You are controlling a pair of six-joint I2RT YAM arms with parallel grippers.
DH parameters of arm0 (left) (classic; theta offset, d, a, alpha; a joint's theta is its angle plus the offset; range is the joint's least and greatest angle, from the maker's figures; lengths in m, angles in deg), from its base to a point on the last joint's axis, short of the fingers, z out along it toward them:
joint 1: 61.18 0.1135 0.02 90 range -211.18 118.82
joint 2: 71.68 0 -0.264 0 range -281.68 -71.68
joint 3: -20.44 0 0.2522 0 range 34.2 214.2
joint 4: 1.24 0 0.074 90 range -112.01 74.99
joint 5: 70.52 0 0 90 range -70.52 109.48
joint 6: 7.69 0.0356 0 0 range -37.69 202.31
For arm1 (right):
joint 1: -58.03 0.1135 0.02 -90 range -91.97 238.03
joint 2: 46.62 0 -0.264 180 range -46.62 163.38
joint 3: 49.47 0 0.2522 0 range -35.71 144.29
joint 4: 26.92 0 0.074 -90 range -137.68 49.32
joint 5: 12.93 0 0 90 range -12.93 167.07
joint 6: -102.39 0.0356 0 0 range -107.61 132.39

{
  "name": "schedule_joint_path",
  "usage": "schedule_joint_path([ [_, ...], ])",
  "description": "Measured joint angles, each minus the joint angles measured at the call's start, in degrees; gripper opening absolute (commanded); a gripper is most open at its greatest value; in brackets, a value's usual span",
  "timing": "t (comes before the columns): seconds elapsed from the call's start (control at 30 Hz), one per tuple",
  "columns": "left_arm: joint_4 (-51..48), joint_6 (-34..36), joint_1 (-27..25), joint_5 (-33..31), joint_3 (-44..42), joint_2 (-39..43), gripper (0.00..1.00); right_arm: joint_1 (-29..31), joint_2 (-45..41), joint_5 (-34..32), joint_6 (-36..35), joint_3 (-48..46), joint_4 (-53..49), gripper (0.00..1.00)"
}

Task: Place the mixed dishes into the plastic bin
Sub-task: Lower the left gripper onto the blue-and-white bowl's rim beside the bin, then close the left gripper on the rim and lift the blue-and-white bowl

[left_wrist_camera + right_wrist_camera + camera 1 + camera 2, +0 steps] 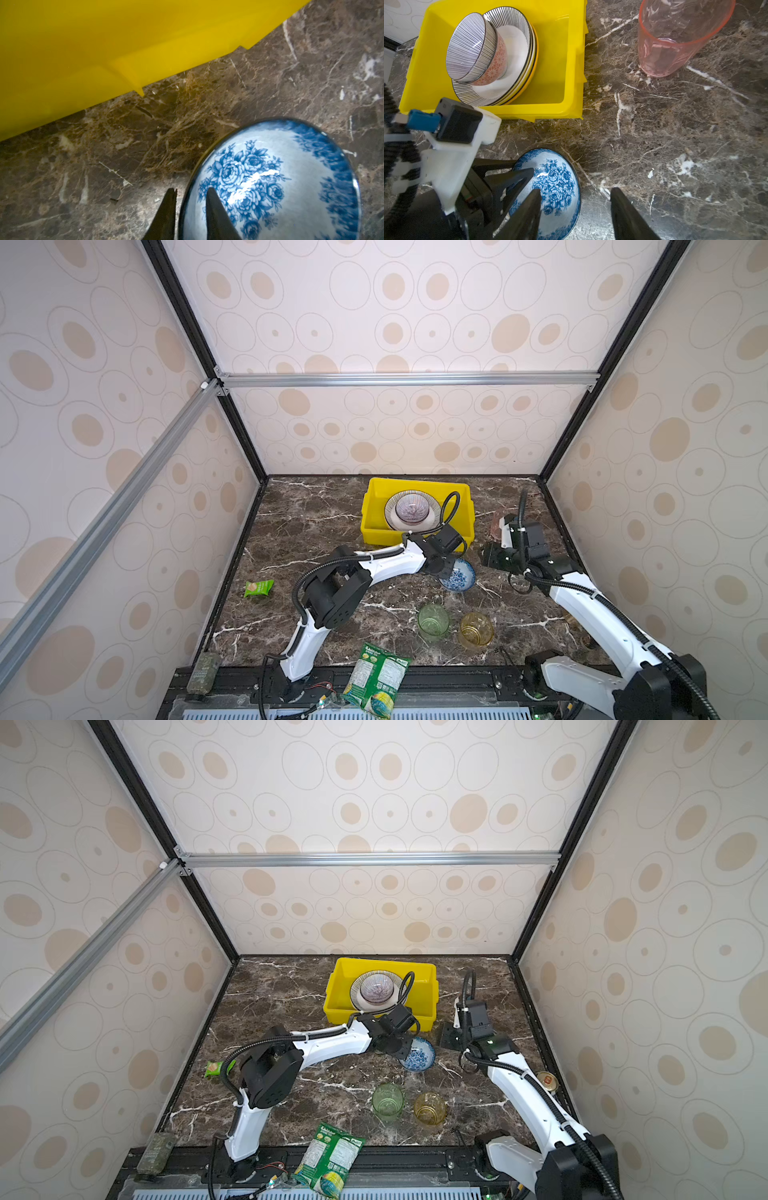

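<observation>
Blue floral bowl point(460, 578) sits on the marble table point(291, 526) just in front of the yellow bin point(374, 531), which holds stacked plates and bowls point(409, 510). Left gripper point(190, 189) straddles the bowl's rim, one finger inside and one outside, narrow gap; can't tell if it's pinching. Right gripper point(575, 189) hangs nearby, jaws apart, empty.

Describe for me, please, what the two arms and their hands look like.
Both the left arm and right arm have white shells, black joint blocks and black ribbed hoses. The left hand and right hand have dark, tapering fingers. A blue plug sits at the left wrist.
</observation>
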Motion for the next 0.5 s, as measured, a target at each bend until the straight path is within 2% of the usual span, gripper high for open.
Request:
schedule_joint_path([
  [0.27, -1.6, 0.0, 0.0, -0.7, 1.7, -1.0, 0.11, 0.0, 0.1, 0.2, 0.0, 0.0, 0.0, 0.57],
  [0.43, -2.0, 0.0, -0.1, -0.9, 3.1, -1.0, 0.00, 0.0, 0.1, 0.2, 0.0, 0.0, -0.1, 0.57],
  [0.5, -2.2, 0.0, -0.1, -1.0, 3.1, -1.0, 0.00, 0.0, 0.1, 0.2, 0.0, 0.0, -0.1, 0.57],
])
